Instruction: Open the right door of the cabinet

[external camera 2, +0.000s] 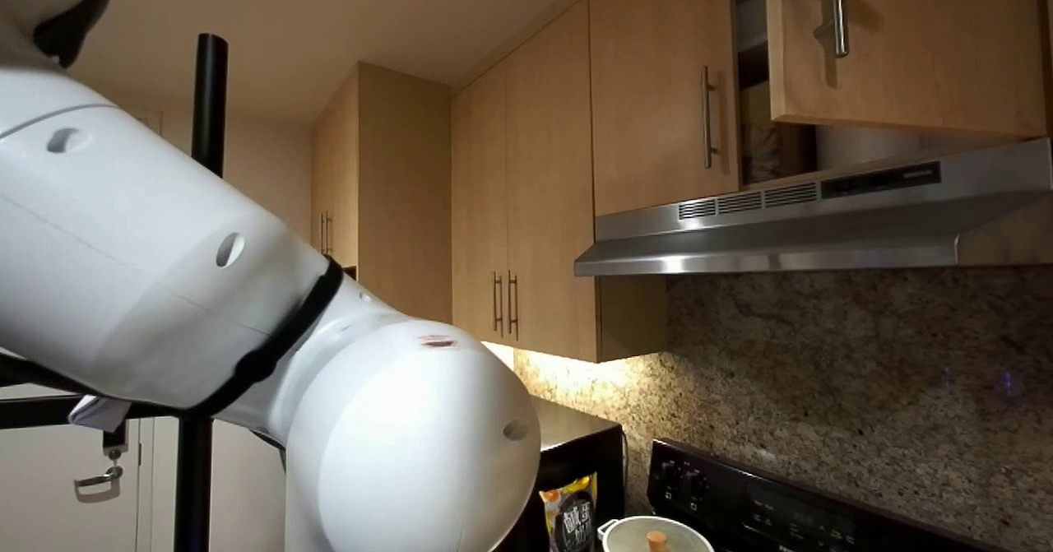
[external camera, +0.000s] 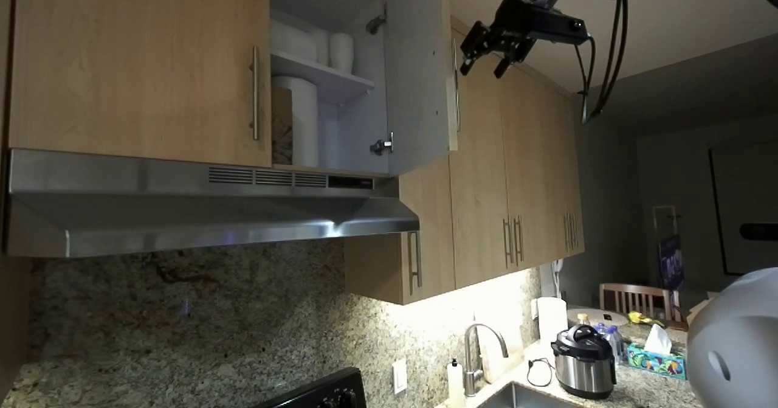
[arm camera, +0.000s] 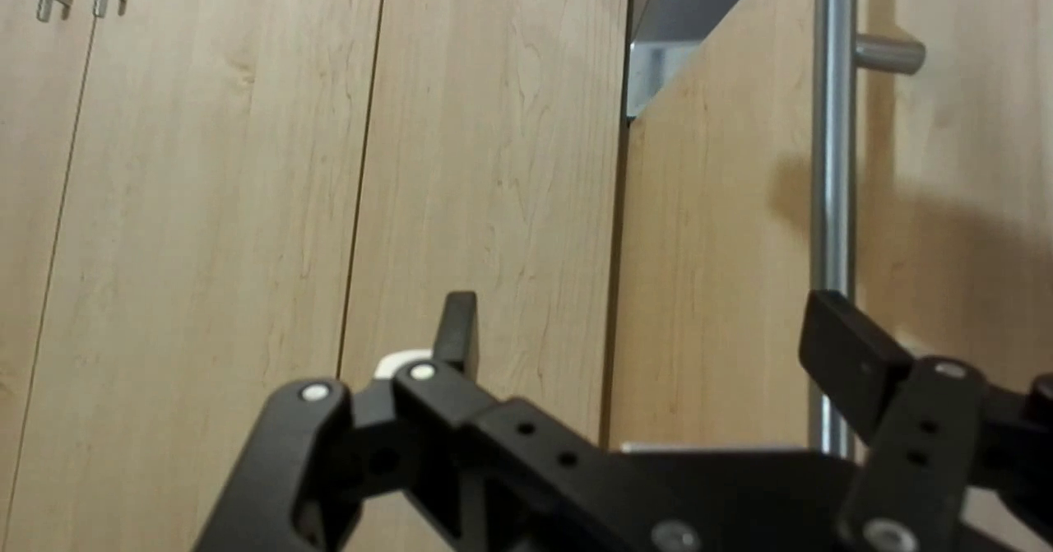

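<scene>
1. gripper [arm camera: 650, 338]: spans the lower part of the wrist view. fingers [arm camera: 851, 342] stand apart; nothing is held between them.
2. bar handle [arm camera: 833, 165]: long axis runs top to bottom at the right of the wrist view. one fingertip overlaps it; contact cannot be told.
3. right door [external camera: 416, 79]: upper middle of an exterior view, near the gripper and to its left, swung well out from the cabinet [external camera: 361, 122].
4. judgement: opening appears complete or nearly so. the gripper stands on the handle side; a push from there would likely close the door. for wider swing, bracket the bar handle or work from the inner face.
</scene>
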Controlling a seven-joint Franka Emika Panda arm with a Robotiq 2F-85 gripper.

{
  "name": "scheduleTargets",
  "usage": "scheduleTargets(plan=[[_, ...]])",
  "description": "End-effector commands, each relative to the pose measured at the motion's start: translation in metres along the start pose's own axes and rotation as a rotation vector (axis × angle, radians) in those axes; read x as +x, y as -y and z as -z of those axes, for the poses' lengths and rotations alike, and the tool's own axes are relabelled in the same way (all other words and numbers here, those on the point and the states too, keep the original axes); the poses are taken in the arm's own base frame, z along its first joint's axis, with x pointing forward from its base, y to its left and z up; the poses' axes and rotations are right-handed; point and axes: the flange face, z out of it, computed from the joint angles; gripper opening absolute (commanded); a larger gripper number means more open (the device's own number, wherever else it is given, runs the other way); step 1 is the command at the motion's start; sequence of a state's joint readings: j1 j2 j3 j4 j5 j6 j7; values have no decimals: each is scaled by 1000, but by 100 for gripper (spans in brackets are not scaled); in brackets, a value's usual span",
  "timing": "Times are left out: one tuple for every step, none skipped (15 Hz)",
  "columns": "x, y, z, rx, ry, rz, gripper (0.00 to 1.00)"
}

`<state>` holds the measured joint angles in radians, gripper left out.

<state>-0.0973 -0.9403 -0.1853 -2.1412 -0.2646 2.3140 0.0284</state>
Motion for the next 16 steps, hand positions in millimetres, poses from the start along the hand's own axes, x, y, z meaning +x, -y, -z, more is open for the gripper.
scheduleTargets(plan=[[-16,-26,6,39,24,11,100],[-17,-34,12,39,25,1,100],[-17,-42,18,56,25,-9,100],[-17,-49,27,53,17,-19,100],[-16,-54,37,50,6,-32,100],[-15,-58,49,56,-1,-48,100],[-13,-60,60,60,0,-59,100],[-11,-57,71,74,15,-62,100],[-9,-53,81,96,32,-59,100],[-8,-49,90,110,49,-52,100],[-5,-40,100,129,62,-34,100],[-2,-32,107,145,70,-16,100],[3,-20,114,163,79,9,100],[7,-6,120,182,88,38,100],[10,7,124,195,91,67,100],[14,20,128,204,91,97,100]])
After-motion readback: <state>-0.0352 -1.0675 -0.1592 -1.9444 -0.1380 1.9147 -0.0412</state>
